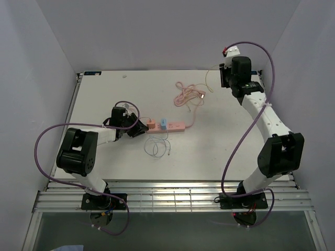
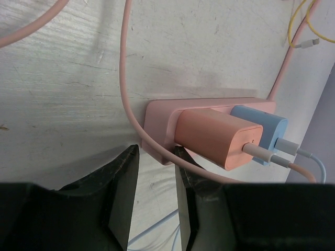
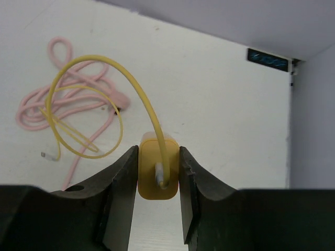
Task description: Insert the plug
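The left tool [image 2: 156, 157], fingers a little apart, grips the nine o'clock end of the one long pink plastic power strip [image 2: 157, 117], which already has one peach plug block [image 2: 214, 136] and one blue plug block [image 2: 261, 125] in it. Far at one o'clock, the right tool [image 3: 158, 157] clamps the one yellow plug block [image 3: 148, 178], not pushed in yet.

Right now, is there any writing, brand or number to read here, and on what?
None can be read.
The dark sticker in the far corner carries bluish marks, too blurred to read.
The yellow charger, orange charger and pink power strip show no print.
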`<action>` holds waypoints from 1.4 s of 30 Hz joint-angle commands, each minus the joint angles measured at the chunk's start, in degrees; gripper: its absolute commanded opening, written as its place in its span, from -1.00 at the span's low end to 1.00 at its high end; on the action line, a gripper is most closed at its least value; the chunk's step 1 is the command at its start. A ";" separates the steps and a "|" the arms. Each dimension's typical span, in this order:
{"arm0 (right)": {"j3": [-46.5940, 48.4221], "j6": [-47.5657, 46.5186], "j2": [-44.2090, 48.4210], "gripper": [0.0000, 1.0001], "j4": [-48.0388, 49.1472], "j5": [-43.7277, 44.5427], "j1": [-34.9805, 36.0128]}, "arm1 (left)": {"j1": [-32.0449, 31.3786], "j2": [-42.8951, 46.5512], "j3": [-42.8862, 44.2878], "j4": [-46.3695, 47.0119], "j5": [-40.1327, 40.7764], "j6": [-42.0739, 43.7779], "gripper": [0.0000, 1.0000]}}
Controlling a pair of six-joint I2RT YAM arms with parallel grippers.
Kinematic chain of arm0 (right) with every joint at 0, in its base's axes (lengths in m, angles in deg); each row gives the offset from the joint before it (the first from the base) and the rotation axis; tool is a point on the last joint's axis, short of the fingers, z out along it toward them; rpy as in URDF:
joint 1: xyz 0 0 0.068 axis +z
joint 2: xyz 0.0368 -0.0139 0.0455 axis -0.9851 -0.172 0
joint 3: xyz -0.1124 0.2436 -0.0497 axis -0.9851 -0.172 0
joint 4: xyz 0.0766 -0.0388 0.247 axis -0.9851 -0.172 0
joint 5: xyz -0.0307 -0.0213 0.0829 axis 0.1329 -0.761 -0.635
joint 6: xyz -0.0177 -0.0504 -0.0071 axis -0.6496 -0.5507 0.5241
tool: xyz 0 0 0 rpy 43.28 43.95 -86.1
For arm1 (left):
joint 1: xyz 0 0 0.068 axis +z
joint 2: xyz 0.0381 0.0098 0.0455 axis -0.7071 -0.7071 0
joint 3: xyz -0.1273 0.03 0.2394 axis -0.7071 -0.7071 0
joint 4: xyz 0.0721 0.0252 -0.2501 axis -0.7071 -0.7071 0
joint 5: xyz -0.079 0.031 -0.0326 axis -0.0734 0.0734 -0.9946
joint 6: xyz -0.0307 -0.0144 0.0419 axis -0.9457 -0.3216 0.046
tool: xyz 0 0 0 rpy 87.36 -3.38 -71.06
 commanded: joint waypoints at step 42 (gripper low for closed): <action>-12.19 10.00 -9.39 -0.84 20.96 -44.69 6.45 | -0.54 -0.43 0.67 -1.29 0.56 2.36 -0.14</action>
